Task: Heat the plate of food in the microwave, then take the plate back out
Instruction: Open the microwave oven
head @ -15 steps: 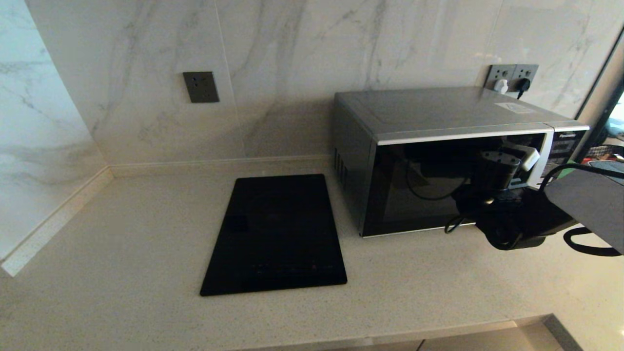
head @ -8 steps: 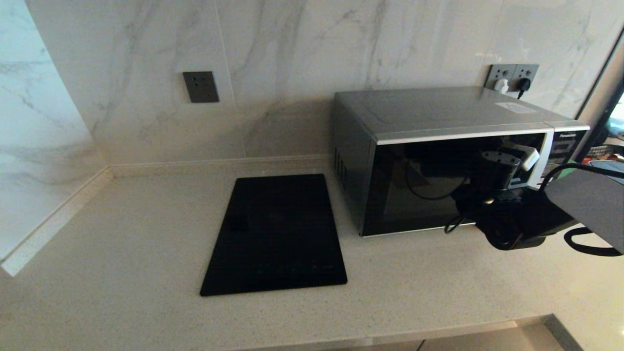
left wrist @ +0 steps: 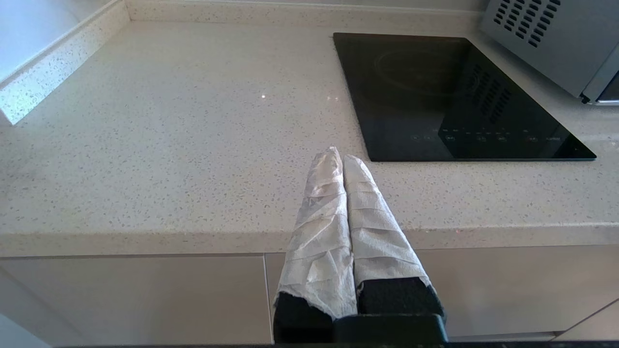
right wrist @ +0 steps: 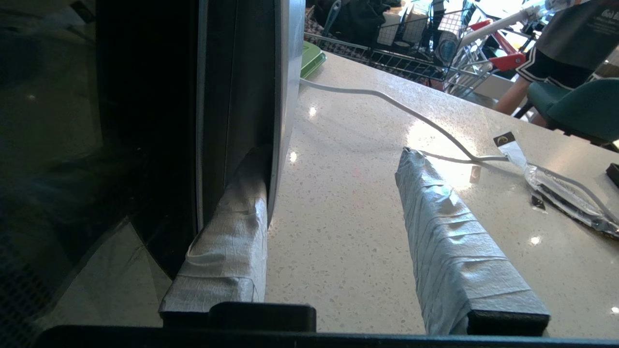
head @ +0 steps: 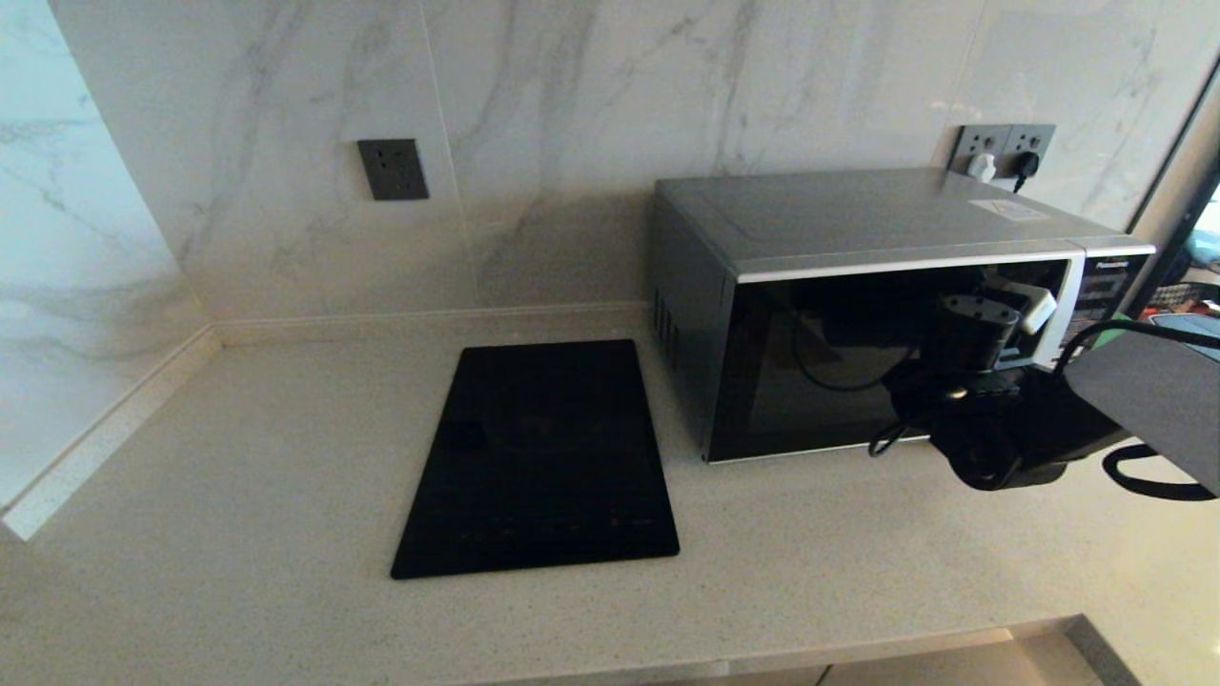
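Right wrist view — my right gripper [right wrist: 338, 203] half open, one finger [right wrist: 232, 227] hooked behind the microwave [head: 858, 314] door's stiff, smooth handle [right wrist: 285, 96] — holding nothing; left gripper [left wrist: 344, 166] closed, empty.

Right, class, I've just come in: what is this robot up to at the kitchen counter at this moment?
The right gripper is at the microwave, open, with one taped finger hooked behind the silver handle strip at the door's edge. The door looks shut. The left gripper is parked, shut, in front of the counter. No plate of food is visible.
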You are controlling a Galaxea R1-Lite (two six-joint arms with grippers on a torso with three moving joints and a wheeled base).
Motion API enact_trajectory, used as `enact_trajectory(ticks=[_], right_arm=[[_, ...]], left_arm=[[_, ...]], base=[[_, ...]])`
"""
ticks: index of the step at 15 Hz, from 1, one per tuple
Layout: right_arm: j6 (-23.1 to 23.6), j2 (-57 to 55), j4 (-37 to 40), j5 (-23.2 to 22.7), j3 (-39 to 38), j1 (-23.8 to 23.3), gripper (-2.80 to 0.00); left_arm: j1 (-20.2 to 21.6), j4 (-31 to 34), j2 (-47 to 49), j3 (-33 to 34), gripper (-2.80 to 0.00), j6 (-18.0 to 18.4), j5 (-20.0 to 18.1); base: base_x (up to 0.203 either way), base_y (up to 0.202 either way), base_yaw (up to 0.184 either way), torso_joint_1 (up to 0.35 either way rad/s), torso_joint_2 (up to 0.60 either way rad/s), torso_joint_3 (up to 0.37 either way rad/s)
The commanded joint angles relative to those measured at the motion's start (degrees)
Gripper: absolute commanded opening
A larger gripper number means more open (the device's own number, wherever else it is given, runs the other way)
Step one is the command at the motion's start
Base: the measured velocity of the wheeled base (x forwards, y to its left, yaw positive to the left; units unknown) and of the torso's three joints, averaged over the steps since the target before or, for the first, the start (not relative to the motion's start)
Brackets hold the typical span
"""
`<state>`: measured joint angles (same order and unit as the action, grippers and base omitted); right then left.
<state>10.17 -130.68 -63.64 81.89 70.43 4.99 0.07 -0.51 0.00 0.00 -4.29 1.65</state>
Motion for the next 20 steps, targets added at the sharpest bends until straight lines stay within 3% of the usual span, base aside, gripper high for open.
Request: enact_trajectory(ticks=[1,20], right_arm=[[0.03,0.69,-0.47,1.12,-0.20,0.11,-2.80],[-0.05,3.42,-2.98,3.01,-4.06,3.23,-2.80]], left_arm=[[0.01,-0.01,0.09,0.00,-2.80,-0.02,0.02],[0.01,-0.01,0.09,0.00,-2.80,-0.02,0.02]], base=[[0.000,0.000,0.000,0.000,0.00,0.000],[0.000,0.000,0.000,0.000,0.00,0.000]])
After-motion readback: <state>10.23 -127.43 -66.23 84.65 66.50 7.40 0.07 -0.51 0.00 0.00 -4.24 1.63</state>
